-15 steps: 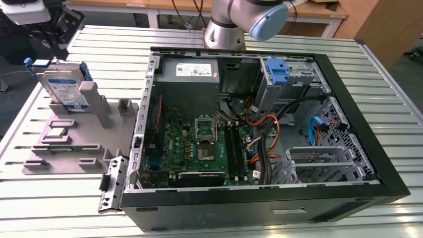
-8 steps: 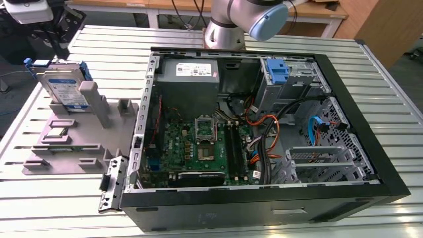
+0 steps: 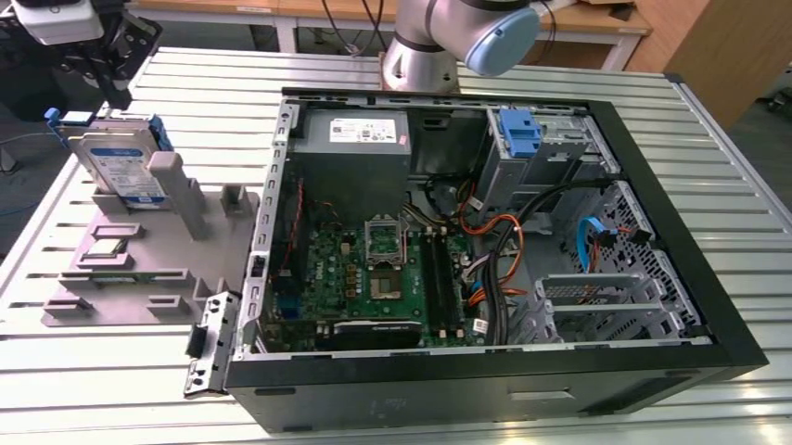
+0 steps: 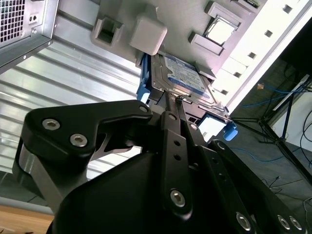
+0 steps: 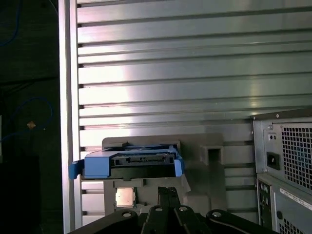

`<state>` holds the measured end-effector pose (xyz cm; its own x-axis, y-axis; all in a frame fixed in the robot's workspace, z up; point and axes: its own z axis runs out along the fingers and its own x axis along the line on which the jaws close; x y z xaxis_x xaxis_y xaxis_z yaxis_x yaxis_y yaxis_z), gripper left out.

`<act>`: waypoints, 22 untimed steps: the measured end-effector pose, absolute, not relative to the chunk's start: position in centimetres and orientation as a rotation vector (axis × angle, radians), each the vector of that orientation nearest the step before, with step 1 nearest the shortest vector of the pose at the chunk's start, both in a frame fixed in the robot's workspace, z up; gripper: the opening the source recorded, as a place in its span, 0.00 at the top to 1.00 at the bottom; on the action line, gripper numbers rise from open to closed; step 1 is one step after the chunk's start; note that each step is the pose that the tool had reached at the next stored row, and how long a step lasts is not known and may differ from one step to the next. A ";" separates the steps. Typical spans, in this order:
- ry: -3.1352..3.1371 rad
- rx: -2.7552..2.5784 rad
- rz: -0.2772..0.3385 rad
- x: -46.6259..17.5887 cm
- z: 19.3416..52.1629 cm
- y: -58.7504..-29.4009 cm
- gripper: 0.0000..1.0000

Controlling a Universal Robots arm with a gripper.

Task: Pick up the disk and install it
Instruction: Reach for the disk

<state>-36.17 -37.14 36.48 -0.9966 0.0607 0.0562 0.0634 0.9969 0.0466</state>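
Flat silver-metal disk (image 3: 118, 162) with blue plastic rails stands on edge in the grey plastic holder (image 3: 136, 269), outside the open black computer case (image 3: 495, 385). The black gripper (image 4: 174, 101) is closed and empty, just beside the disk. The disk is neither picked up nor installed.

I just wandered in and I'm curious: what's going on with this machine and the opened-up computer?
A robot arm is working beside an open computer case on a metal table. The disk it has to install stands in a grey holder at the exterior view's left, outside the case. In the second wrist view the gripper is close to the disk with its fingers together, and it does not appear to be gripping it.
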 end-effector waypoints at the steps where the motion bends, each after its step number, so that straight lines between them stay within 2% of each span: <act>1: -3.084 -0.095 -0.074 -36.2 36.4 -37.1 0.90; 22: -3.084 -0.090 -0.074 -37.9 35.8 -36.3 0.90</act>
<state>-37.87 -36.30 35.79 -0.9968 0.0566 0.0563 0.0593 0.9972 0.0466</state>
